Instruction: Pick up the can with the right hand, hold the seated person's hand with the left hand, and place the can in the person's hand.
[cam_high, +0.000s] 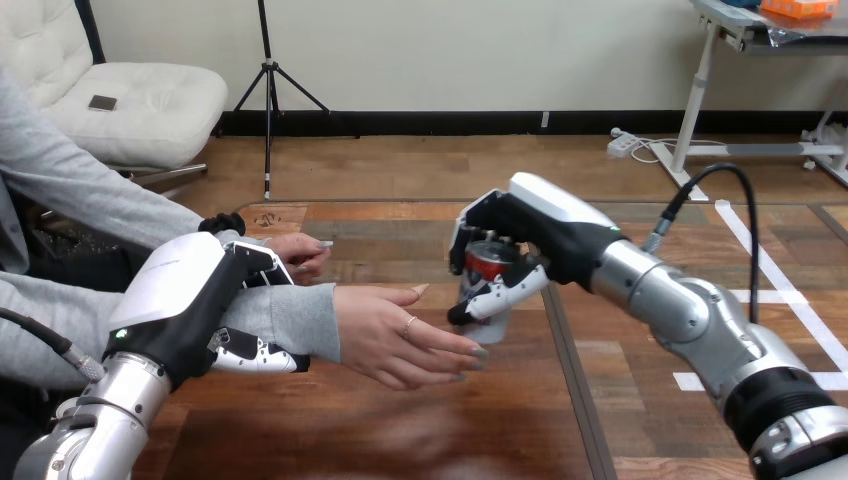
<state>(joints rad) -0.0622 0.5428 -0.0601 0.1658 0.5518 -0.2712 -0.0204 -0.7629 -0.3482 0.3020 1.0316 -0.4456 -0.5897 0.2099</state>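
The wooden table (330, 440) is lying under both arms. The left hand (190, 290) is wrapping the person's wrist, with its fingers curled over the grey sleeve and its thumb under it, just behind the cuff. Ahead of those fingers the person's hand (400, 340) is reaching out open with its thumb uppermost, its fingertips just short of the can.

The right hand (535, 228) is gripping the can (488, 262) upright, with fingers curled round its far side and one finger crossing the front lower down. The can is hanging clear of the table, just beyond the person's fingertips and slightly above them.

The step in hand looks like the delivery. To do it well, the right hand should be carrying the can sideways to the person's fingertips and keeping it upright until the person has hold of it. Only then should the fingers be loosening. Meanwhile the left hand should be holding the wrist level without squeezing harder.

The can is showing a red and dark label above a pale lower part. Its writing cannot be read here.
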